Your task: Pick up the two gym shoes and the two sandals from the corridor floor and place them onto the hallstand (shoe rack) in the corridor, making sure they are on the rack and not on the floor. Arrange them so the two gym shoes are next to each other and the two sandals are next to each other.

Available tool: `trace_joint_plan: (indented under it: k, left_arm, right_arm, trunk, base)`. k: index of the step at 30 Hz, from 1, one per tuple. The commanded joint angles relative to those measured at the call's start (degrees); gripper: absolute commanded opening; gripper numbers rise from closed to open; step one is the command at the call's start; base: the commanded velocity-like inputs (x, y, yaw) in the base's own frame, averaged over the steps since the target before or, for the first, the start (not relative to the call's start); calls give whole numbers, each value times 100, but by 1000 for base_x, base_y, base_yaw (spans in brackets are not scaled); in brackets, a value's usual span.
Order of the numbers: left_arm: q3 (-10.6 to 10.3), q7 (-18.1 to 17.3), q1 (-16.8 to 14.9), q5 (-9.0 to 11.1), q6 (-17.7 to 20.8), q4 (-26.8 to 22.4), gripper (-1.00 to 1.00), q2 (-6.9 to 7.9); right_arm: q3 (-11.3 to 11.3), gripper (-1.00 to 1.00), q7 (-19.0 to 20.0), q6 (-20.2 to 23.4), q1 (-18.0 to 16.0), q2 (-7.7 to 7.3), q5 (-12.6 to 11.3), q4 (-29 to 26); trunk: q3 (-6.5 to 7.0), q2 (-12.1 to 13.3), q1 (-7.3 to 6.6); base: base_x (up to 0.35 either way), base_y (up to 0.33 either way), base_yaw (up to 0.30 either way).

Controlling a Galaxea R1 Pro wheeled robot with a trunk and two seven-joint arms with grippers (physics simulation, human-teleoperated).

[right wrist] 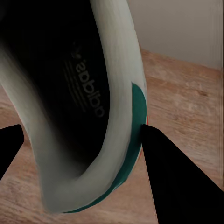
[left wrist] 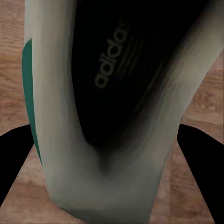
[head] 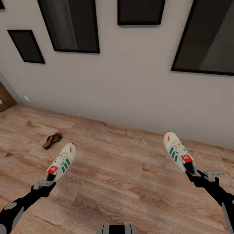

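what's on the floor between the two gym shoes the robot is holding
Nothing but bare wood-plank corridor floor, as the head view shows. The left gym shoe and right gym shoe are held apart, and the one sandal in sight lies beyond the left shoe, nearer the wall.

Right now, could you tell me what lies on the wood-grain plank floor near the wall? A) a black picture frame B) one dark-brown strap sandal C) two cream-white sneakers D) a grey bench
B: a single dark-brown strap sandal lies on the wood-grain plank floor, while each gripper holds a cream-white sneaker.
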Motion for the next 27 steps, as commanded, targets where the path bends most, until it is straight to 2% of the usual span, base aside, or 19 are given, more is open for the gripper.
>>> trace_joint_plan:
  k: [1,7,15,27]
  left_arm:
    - [47,8,-3,-65,-35,5,-100,-9]
    - [48,16,-3,-66,-35,7,-100,-7]
    - [48,23,-3,-67,-31,8,-100,-6]
    - [48,101,-3,-67,-30,24,-100,-10]
  right_arm:
    - [-11,-100,38,26,-5,3,47,-2]
    - [-10,-100,38,27,-5,3,39,1]
    - [-10,-100,38,34,-5,6,43,1]
    - [-10,-100,38,34,-5,12,43,1]
  trunk:
    - [27,0,-3]
    - [210,8,-19]
    - [416,329,-194]
    - [640,810,-458]
  base:
    - [0,0,-181]
    - [0,0,-182]
    - [0,0,-171]
    - [0,0,-20]
